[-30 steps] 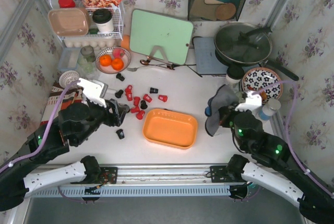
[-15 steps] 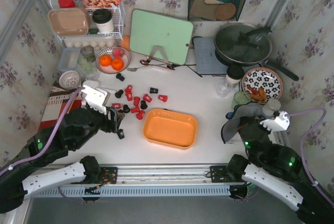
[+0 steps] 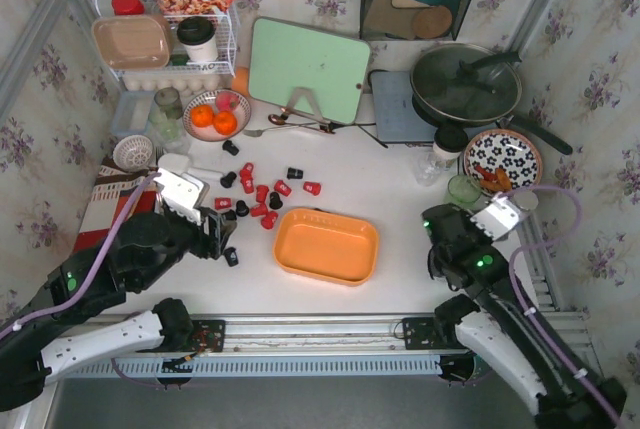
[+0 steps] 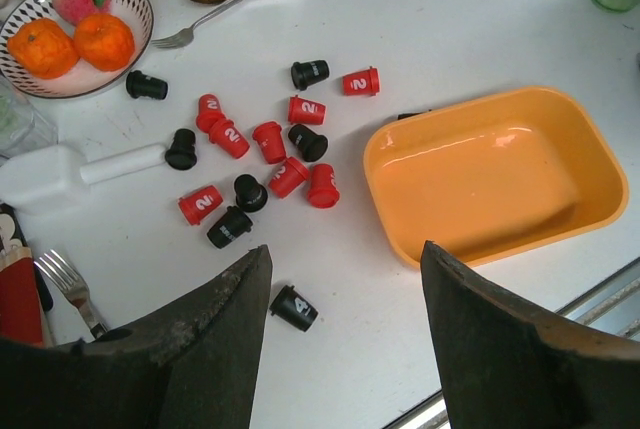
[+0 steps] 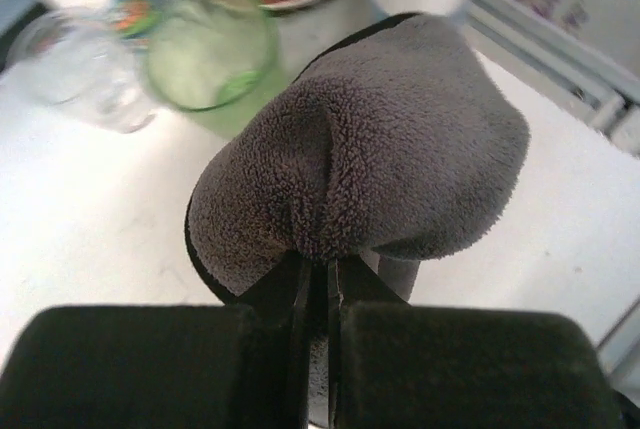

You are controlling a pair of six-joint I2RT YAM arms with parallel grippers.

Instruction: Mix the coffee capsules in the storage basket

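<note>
Your left jaws hang spread above the lone black capsule (image 4: 293,307). The coffee capsules (image 4: 268,139) lie scattered on the surface, left of the empty storage basket (image 4: 480,179). Descend straight and pinch one squarely. Your right jaws are pressed together on a grey cloth (image 5: 370,149).

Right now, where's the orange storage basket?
In the top view, the storage basket sits empty near the table's front edge, centre, just front-right of the scattered coffee capsules.

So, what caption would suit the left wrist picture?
Open left gripper hovers above red and black capsules scattered beside the empty orange basket.
</note>
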